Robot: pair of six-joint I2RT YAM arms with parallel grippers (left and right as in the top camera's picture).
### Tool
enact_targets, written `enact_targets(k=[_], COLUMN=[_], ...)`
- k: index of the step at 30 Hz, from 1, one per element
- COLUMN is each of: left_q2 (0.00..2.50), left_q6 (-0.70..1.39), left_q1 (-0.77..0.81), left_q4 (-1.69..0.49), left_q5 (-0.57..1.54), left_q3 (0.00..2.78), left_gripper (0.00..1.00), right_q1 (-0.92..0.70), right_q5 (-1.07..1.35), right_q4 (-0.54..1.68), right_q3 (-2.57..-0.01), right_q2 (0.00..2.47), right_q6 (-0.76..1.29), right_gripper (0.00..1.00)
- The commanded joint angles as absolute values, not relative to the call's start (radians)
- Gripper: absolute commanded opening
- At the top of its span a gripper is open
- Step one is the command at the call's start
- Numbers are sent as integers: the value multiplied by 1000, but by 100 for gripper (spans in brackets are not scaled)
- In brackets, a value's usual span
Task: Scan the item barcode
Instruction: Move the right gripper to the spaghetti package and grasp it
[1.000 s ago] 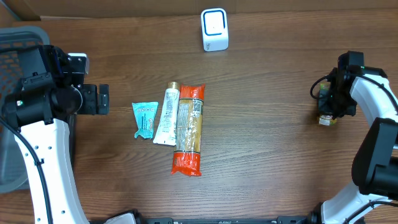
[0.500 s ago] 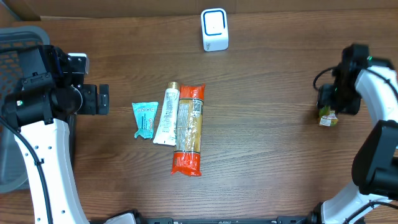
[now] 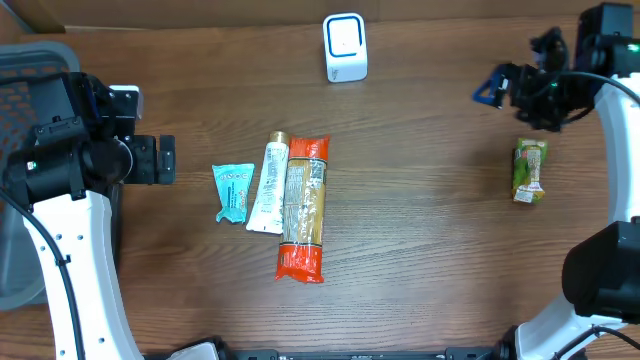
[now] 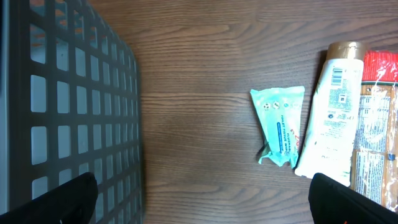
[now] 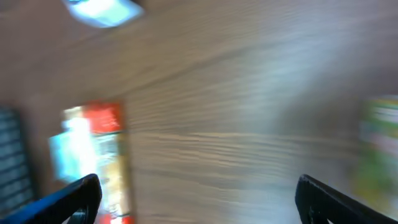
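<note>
At the right side of the tabletop (image 3: 430,260), the green packet (image 3: 529,170) lies flat on its own, well apart from everything else, with nothing holding it. Your right pincer (image 3: 505,82) hovers up and to the left of it, between the packet and the white scanner (image 3: 345,47) at the far edge. Its wrist view is blurred, but the two fingertips sit wide apart at the bottom corners with only bare wood between them, so it is fully spread and empty. Your left pincer (image 3: 166,160) hangs just beside the grey basket (image 3: 30,70), likewise wide open and holding nothing.

In the middle, three items lie side by side: a teal sachet (image 3: 234,191), a white tube (image 3: 268,186) touching it, and a long orange packet (image 3: 303,206) pressed against the tube.

You look to be in the gap between items. The green packet seems set aside, though you cannot tell from here whether its code was read.

The next move calls for picking one of the three. The teal sachet is on the outside of the row and nearest your left pincer, so it should lift with the least disturbance. Grip it by an edge so the fingers do not cover the print, carry it to the scanner and turn the code toward its face. Where each barcode sits is too small to make out, so expect to rotate the item.
</note>
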State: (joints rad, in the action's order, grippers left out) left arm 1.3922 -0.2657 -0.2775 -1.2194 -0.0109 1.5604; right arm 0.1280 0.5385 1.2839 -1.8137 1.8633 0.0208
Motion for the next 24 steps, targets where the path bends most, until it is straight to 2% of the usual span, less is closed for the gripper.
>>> enact_targets(k=[1, 8, 11, 16, 20, 24], left_q2=[1386, 1386, 1386, 1386, 1386, 1386], left_q6=[-281, -281, -281, -281, -281, -281], left_q1=[-281, -281, -281, -281, -281, -281], left_q4=[-1219, -1219, -1219, -1219, -1219, -1219], left_q5=[-3, -3, -3, -2, -3, -3], left_q3=[1566, 1566, 1566, 1566, 1566, 1566], left_gripper=[100, 100, 99, 100, 99, 100], right_q1=[26, -303, -415, -535, -606, -663], right_q5=[727, 444, 404, 404, 400, 331], right_q4=[1259, 1106, 1015, 941, 897, 854], right_q3=[-1764, -1669, -1626, -1553, -1497, -1462], right_q2=[1851, 1861, 1870, 1898, 1945, 1998], right_q6=[15, 313, 392, 423, 432, 532], right_gripper=[100, 100, 100, 98, 91, 86])
